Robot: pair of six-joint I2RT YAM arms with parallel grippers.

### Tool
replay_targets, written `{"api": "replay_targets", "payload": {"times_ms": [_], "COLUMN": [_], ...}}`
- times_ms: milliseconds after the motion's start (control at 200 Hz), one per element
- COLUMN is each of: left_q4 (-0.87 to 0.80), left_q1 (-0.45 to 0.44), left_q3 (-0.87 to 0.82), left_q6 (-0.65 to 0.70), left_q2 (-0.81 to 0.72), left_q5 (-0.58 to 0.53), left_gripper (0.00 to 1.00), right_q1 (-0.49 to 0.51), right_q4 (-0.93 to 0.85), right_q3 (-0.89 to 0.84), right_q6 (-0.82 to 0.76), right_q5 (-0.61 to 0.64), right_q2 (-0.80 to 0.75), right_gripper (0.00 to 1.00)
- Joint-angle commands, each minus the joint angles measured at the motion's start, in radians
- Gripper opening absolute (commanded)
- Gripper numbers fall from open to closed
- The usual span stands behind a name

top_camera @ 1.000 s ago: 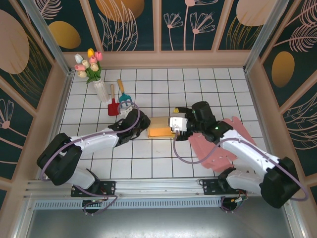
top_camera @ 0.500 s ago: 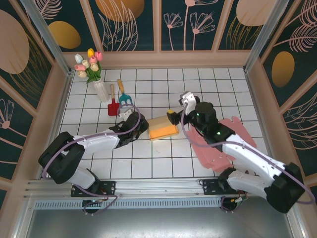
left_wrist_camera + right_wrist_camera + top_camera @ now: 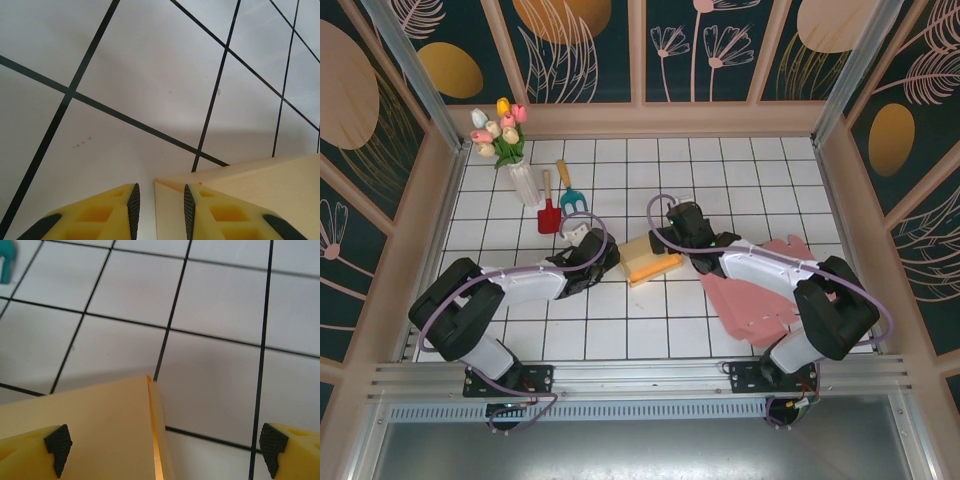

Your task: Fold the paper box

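Top external view: yellow-orange paper box (image 3: 650,262) sits at the middle of the white tiled bench (image 3: 650,335), between the two arms. It looks partly formed, low and open-topped; I cannot tell how many walls are up.

Left wrist view: left jaws are closed to a narrow gap with a thin upright edge of the box (image 3: 260,180) between them, but they are not pinching the box's left wall. Judgement: a grip here would be an anchor, so the light paper would not slide or spin on the smooth tiles when pushed from the other side.

Right wrist view: right jaws are spread wide, one tip on each side of the picture, holding nothing. They hang over the far right part of the box (image 3: 90,410), where a seam or flap edge runs towards the camera. Judgement: the wide spread suits pressing down or straddling that flap, not gripping it yet.

Flat pink paper sheets (image 3: 755,300) lie on the right, partly under the right arm, probably spare blanks. White vase of tulips (image 3: 510,150), red toy shovel (image 3: 548,212) and teal toy rake (image 3: 570,195) stand far left, well apart from the box.

Risk, as I judge it: a hard push could crease the box's left wall.
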Motion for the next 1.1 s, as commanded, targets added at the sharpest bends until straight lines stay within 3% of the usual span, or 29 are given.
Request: {"api": "replay_targets", "payload": {"times_ms": [0, 215, 430, 841, 1096], "left_q4": [0.013, -0.064, -0.164, 0.091, 0.123], "left_q1": [-0.004, -0.005, -0.013, -0.106, -0.121], "left_q3": [0.011, 0.034, 0.026, -0.132, -0.128], "left_q6": [0.012, 0.023, 0.046, 0.199, 0.198], "left_q2": [0.027, -0.031, -0.118, -0.174, -0.125], "left_q5": [-0.042, -0.142, -0.088, 0.121, 0.103], "left_gripper": [0.32, 0.32, 0.42, 0.51, 0.5], "right_q1": [0.022, 0.058, 0.112, 0.16, 0.218], "right_q4": [0.04, 0.104, 0.134, 0.204, 0.274], "right_q3": [-0.078, -0.169, -0.197, -0.277, -0.299], "right_q6": [0.08, 0.151, 0.205, 0.284, 0.323], "right_q5": [0.019, 0.043, 0.044, 0.077, 0.091], "right_q2": [-0.03, -0.041, -0.084, -0.093, -0.099], "right_gripper": [0.99, 0.99, 0.99, 0.99, 0.99]}}
